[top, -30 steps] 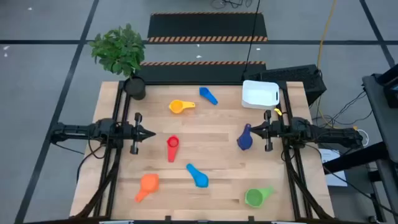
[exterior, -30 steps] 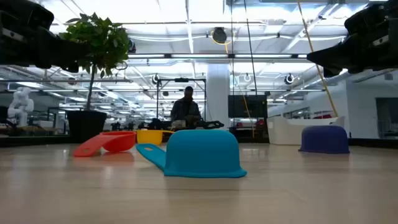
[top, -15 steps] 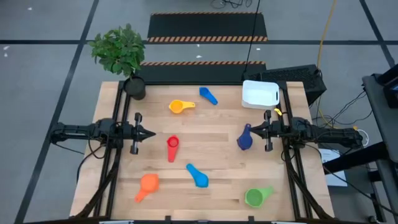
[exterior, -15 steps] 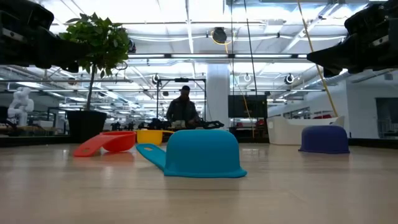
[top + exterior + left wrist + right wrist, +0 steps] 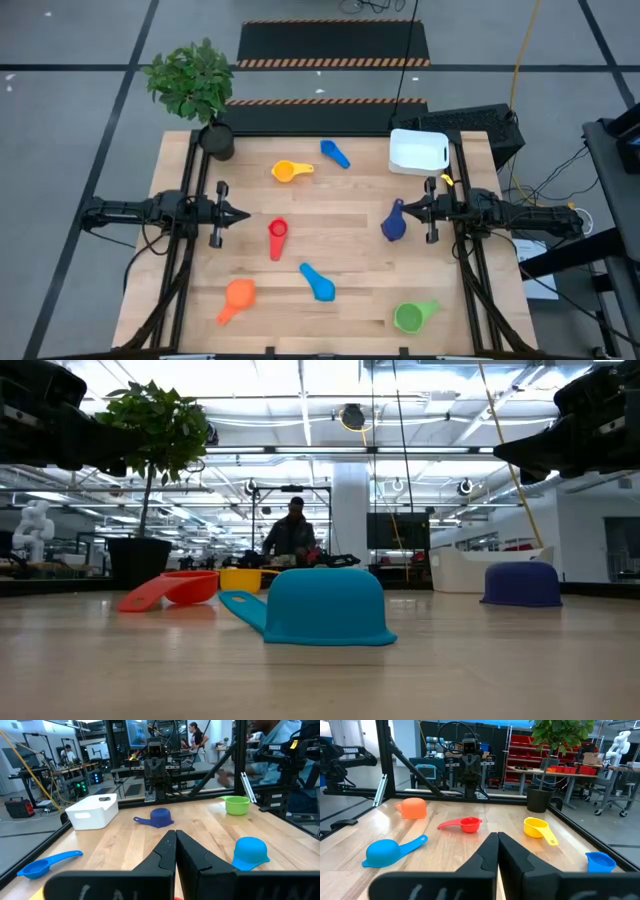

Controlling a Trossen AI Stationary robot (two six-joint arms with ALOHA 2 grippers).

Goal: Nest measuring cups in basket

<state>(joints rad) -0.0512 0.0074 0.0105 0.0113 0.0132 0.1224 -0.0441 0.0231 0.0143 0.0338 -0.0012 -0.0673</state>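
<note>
Several measuring cups lie scattered on the wooden table: yellow (image 5: 290, 171), mid blue (image 5: 335, 153), red (image 5: 277, 238), light blue (image 5: 318, 282), orange (image 5: 237, 298), green (image 5: 412, 316) and navy (image 5: 394, 221). The light blue, navy and orange cups rest mouth down. The white basket (image 5: 417, 150) stands at the far right. My left gripper (image 5: 246, 214) hovers shut above the table's left side. My right gripper (image 5: 405, 211) hovers shut above the right side, over the navy cup's handle.
A potted plant (image 5: 205, 95) stands at the far left corner. Dark frame rails (image 5: 183, 250) run along both table sides. Bare wood lies between the cups in the middle. A person (image 5: 290, 535) stands in the room beyond the far edge.
</note>
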